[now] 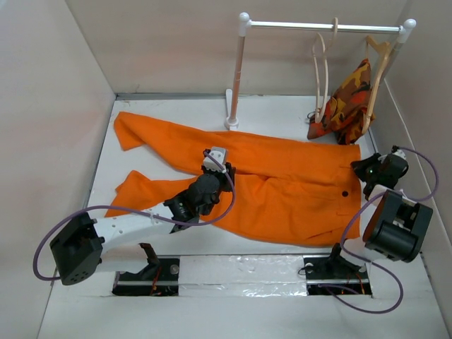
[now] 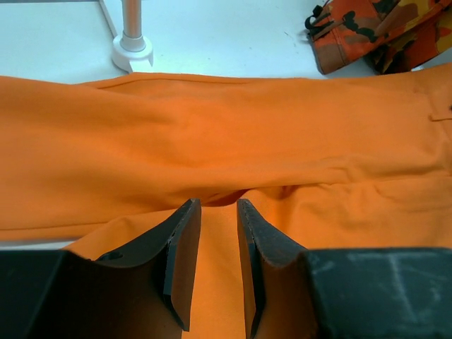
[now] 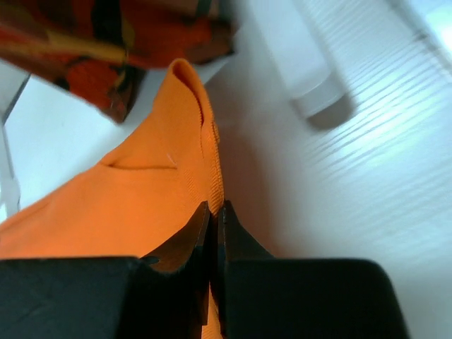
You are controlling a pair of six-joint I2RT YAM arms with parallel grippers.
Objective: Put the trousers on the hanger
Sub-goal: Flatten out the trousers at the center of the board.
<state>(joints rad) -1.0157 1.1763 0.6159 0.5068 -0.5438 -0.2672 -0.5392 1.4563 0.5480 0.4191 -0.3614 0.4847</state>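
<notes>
The orange trousers [image 1: 282, 176] lie flat across the table, waist to the right, legs running left. My left gripper [image 1: 220, 171] is held high over the crotch area. Its jaws are open, with a strip of orange cloth [image 2: 212, 127] between the fingers in the left wrist view [image 2: 219, 208]. My right gripper [image 1: 360, 168] is at the waist's right edge. In the right wrist view [image 3: 217, 208] it is shut on the waistband [image 3: 141, 205]. The empty pale wooden hanger [image 1: 323, 70] hangs on the rail at the back right, away from both grippers.
A white clothes rack [image 1: 321, 26] stands at the back; its base [image 2: 131, 49] is beside the trousers' far edge. A second hanger carries the camouflage garment [image 1: 346, 95], which touches the table by the waist and also shows in the wrist views [image 2: 367, 32] [image 3: 120, 42]. Walls close in left and right.
</notes>
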